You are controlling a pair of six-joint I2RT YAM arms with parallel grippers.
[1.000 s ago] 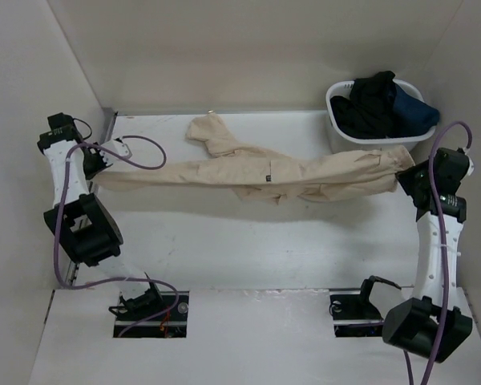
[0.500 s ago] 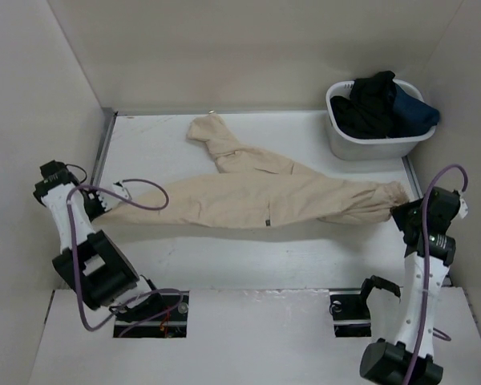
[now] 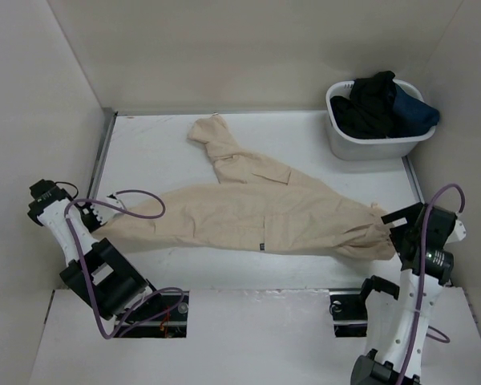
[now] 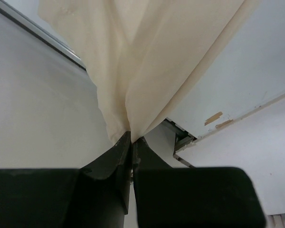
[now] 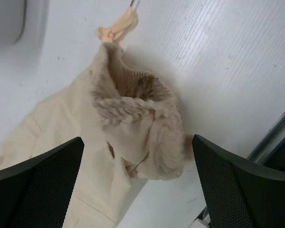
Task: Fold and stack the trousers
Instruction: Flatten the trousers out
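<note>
Trousers (image 3: 248,210) lay on the table (image 3: 184,144), long axis 9-to-4 o'clock. My left gripper (image 4: 131,137) clamped the 9 end; right gripper (image 5: 137,139), jaws apart, hovered over the 4 end.

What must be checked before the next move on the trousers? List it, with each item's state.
1. The left fingers shut on one end of the trousers: ok.
2. The right fingers open, with the elastic cuff lying free on the table between them: ok.
3. Both legs laid together: not ok; the far leg angles off toward the back wall.
4. Cuff end flat: not ok; it is bunched.
5. The basket of dark clothes apart from the trousers: ok.
6. How many layers the left fingers pinch: cannot tell.
</note>
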